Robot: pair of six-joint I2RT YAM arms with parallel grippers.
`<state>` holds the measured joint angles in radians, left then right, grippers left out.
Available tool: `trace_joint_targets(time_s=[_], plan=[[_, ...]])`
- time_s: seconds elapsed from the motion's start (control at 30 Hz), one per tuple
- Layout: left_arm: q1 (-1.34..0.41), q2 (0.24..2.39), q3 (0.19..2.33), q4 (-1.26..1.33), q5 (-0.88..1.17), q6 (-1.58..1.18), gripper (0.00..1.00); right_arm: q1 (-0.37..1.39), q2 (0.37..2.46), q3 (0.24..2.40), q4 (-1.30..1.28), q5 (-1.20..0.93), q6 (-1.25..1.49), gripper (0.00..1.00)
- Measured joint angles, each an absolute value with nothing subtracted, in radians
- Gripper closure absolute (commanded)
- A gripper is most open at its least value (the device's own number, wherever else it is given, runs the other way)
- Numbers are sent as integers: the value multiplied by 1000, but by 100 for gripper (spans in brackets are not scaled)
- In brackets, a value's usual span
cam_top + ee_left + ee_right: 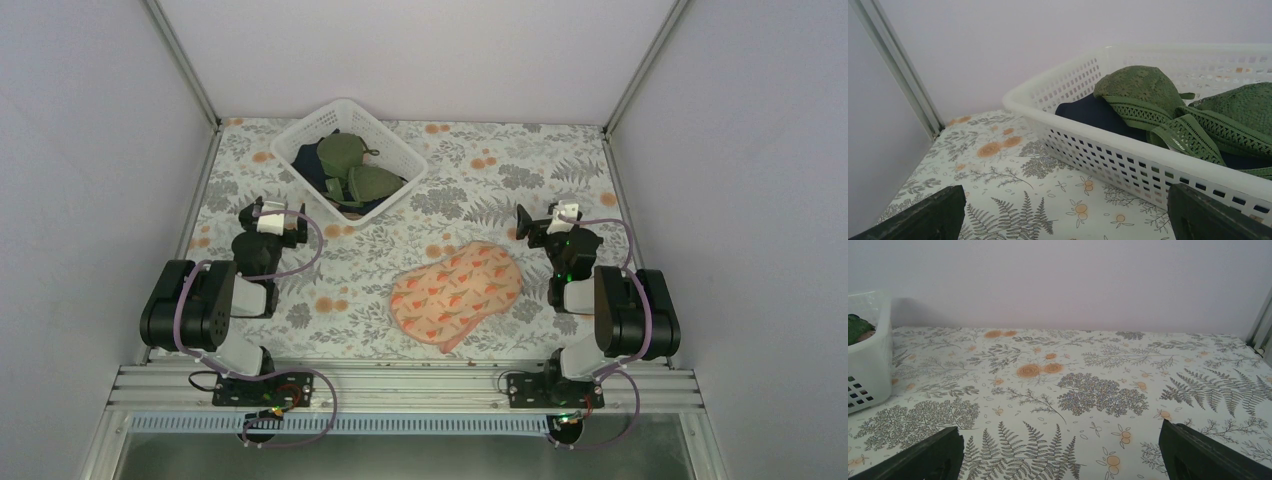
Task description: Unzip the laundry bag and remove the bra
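The laundry bag (457,292), a peach-pink pouch with orange-red flower print, lies closed on the table near the front, between the two arms and closer to the right one. The bra is not in view. My left gripper (270,214) is at the left, well away from the bag, and is open and empty; its fingers (933,215) frame bare tablecloth in the left wrist view. My right gripper (549,218) is up and to the right of the bag, open and empty, with its fingers (1198,455) wide apart over the cloth.
A white plastic lattice basket (300,135) stands at the back centre-left and holds olive-green bras (355,170) on dark cloth. It also shows close ahead in the left wrist view (1128,155). The table has a fern and flower printed cloth (480,175) and walls on three sides.
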<state>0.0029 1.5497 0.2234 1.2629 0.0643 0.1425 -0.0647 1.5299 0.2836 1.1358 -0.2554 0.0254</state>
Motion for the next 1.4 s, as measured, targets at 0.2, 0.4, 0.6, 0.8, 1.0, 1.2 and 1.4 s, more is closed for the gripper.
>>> trace_joint_targets(time_s=[0.2,0.4,0.6,0.8,1.0,1.2,1.4], plan=[[3,1550,223,1263,64,142,0,-65,1530,284,1136,-255,25,0],[3,1550,223,1263,64,142,0,-65,1530,284,1136,-255,25,0],[3,1550,223,1263,64,142,0,-65,1530,284,1135,-255,25,0],[3,1550,223,1263,64,142,0,-65,1510,313,1066,-243,27,0],[3,1550,223,1263,64,142,0,-67,1329,459,831,-166,104,0],[3,1551,223,1264,64,142,0,-67,1258,691,432,-147,245,0],[3,1554,223,1271,64,142,0,-66,1256,761,24,-187,343,0]])
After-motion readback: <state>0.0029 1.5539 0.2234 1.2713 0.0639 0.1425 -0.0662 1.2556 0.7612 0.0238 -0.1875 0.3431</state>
